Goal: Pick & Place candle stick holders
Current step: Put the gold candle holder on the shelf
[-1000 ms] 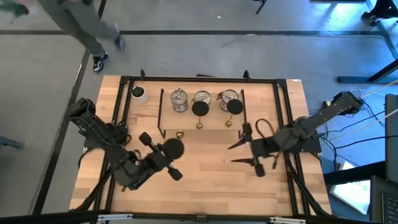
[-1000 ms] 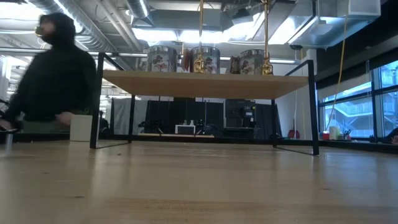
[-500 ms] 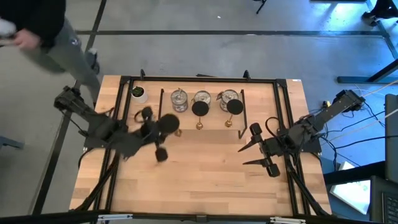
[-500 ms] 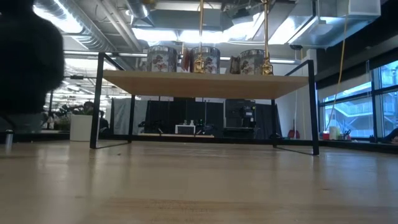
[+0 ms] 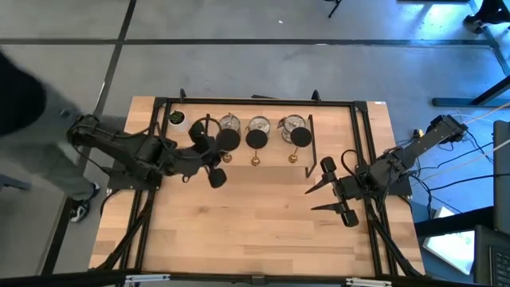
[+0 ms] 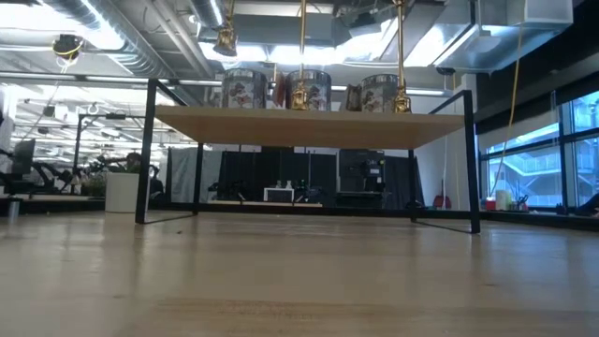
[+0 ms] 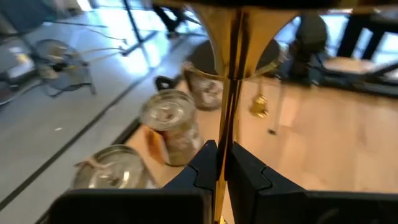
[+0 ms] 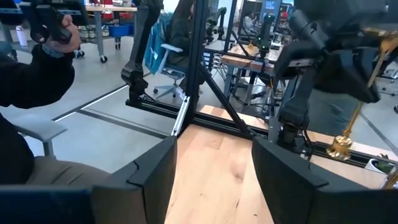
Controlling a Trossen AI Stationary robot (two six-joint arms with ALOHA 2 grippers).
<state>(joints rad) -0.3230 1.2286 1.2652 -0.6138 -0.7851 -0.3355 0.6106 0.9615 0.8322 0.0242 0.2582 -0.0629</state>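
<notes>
Left wrist view: gold stick [image 7: 231, 93] pinched btwn closed left tool [image 7: 225, 167] fingers.

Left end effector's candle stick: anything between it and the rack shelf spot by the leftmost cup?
Nothing visible. The left end effector is shut on the gold candle stick, already over the rack's left end beside the leftmost silver cup. The white plant pot stands off to the side.

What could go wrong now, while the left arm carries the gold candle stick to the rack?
The left gripper pinches only the thin stem of the gold candle stick, so it may tilt or slip. It hangs close to the silvery cup and could knock it. The right gripper waits apart, open.
</notes>
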